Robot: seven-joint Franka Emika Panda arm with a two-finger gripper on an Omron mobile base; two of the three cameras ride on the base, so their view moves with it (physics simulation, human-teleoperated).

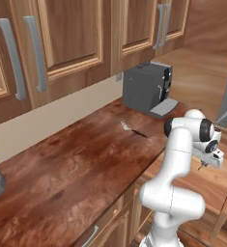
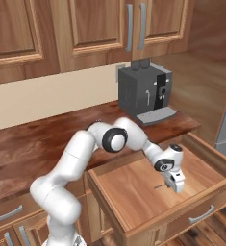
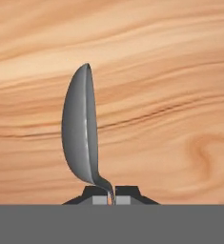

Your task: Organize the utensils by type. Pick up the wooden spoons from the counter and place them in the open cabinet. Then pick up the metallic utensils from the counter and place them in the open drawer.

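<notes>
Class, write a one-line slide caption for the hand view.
Claw shut on a shiny grey metal spoon, held by its handle above the light-brown wooden drawer bottom.

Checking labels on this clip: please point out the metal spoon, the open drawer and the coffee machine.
metal spoon (image 3: 77,128): hand view, on its bowl.
open drawer (image 2: 133,187): right base view, on its bare wooden bottom.
coffee machine (image 2: 143,89): right base view, on its front face.

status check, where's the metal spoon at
Gripper shut on metal spoon. Hanging over the open drawer, spoon not released. Nothing under it but bare drawer bottom.
</notes>
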